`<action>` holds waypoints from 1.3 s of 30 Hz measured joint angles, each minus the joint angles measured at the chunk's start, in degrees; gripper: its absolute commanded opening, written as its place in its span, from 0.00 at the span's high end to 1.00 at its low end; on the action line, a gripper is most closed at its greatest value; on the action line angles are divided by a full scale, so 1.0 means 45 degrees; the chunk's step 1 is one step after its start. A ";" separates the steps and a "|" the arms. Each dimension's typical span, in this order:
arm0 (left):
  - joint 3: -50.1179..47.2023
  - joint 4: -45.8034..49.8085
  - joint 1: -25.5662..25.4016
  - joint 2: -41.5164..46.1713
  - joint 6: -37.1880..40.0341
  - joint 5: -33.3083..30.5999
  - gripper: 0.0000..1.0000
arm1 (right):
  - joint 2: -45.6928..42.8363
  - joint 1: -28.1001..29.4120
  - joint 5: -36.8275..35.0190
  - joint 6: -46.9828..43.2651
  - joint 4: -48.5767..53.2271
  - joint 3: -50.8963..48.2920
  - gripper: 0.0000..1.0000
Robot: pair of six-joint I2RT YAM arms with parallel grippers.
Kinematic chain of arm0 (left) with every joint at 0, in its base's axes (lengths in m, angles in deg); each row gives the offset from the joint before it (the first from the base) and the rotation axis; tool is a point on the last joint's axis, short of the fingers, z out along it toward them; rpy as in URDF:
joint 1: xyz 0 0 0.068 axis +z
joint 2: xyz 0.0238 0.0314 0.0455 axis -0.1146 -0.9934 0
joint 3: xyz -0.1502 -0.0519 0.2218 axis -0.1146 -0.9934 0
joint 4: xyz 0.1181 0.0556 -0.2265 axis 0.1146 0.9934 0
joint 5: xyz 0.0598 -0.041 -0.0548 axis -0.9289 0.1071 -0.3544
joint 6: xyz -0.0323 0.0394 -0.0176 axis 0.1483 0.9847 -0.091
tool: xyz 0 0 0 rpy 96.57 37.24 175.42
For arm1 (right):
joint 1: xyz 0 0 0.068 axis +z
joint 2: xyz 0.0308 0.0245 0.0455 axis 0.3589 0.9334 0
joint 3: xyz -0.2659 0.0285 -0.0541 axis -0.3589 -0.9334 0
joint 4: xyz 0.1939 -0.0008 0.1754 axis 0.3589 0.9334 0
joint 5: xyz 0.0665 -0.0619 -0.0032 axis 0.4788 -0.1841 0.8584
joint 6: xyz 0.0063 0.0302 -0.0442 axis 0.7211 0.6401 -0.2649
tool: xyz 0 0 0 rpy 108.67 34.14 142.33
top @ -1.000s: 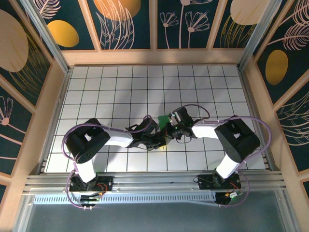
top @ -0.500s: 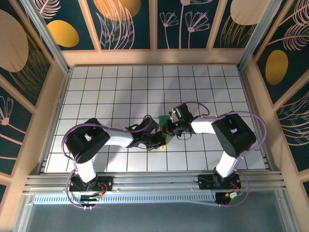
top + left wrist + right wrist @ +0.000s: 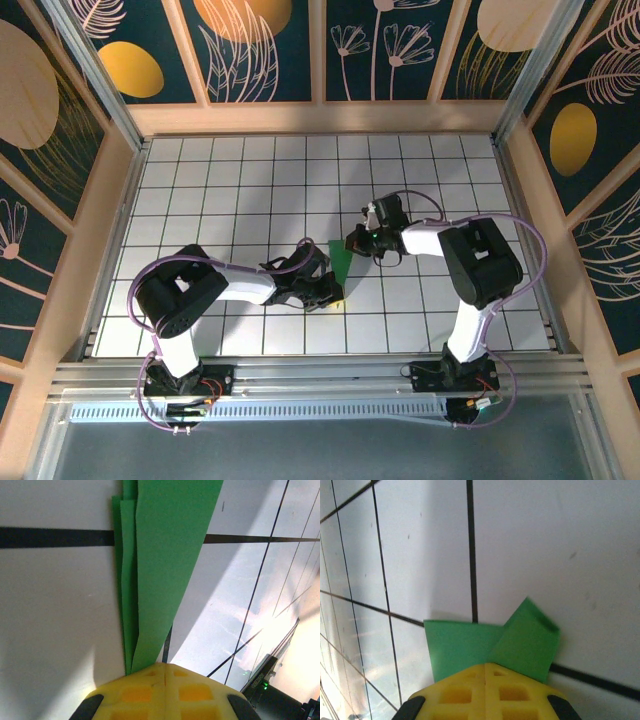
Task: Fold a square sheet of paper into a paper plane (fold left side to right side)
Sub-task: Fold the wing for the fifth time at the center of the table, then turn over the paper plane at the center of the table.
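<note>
The slim, bright green, layered paper plane lies near the middle of the white gridded tabletop; the left gripper, yellow pads pressed together, sits on its 6 o'clock tip; the right gripper, likewise closed, sits at its 1 o'clock end. The step looks like flattening creases; anchor with the left, bear along the fold with the right, never across it. Whether either claw nips paper or merely presses it cannot be told; the pads cover the paper beneath them.
</note>
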 measured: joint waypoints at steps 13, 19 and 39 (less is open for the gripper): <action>0.0000 -0.0112 0.0024 0.0000 0.0005 -0.0209 1.00 | 0.1161 -0.1088 0.0860 -0.0622 0.0627 0.1491 1.00; 0.0019 -0.0058 0.0019 0.0058 0.0097 -0.0180 1.00 | 0.1307 -0.2225 0.0180 -0.1146 0.1117 0.2535 0.99; 0.0685 0.3585 0.0340 0.6640 0.2574 -0.6164 0.53 | -0.3740 0.1292 -0.5129 -0.0729 0.5931 0.2152 0.37</action>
